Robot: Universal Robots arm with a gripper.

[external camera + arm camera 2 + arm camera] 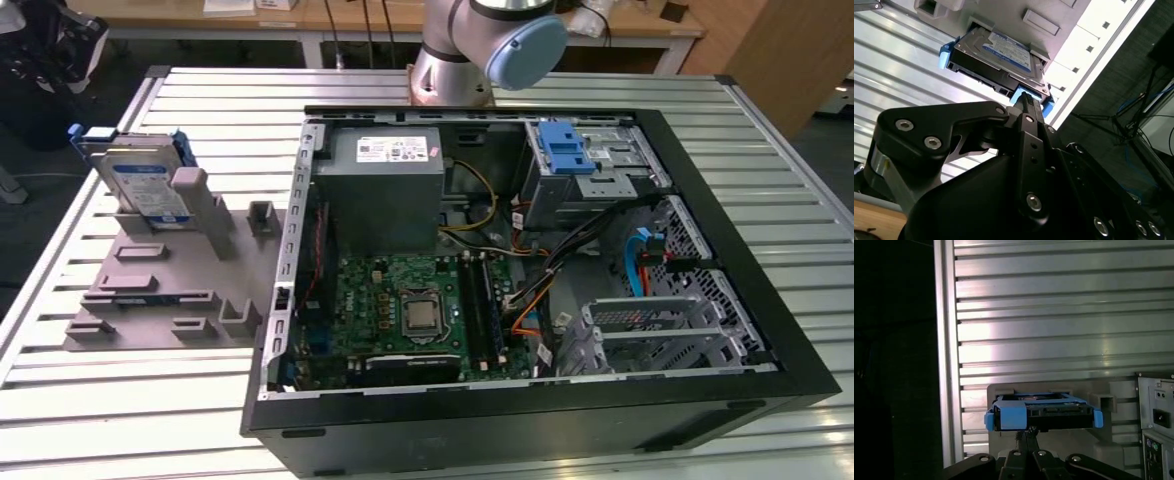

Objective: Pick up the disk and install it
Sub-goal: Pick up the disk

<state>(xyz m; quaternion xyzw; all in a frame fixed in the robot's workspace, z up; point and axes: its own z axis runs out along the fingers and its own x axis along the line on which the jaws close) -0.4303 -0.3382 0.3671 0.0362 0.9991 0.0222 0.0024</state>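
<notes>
While the disk (144,185) stands in its holder (160,300) at the case's (534,430) 10 o'clock, pickup unstarted; hand (1026,98) empty, fingers (1029,130) together; grasping needs them parted first.

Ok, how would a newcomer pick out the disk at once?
Start at the open black computer case; on the exterior view's left of it sits a grey slotted fixture. The flat silver-grey hard drive stands on edge at the fixture's far end. Its white-and-blue label and blue plastic rails set it apart from the larger grey power-supply box inside the case.
</notes>
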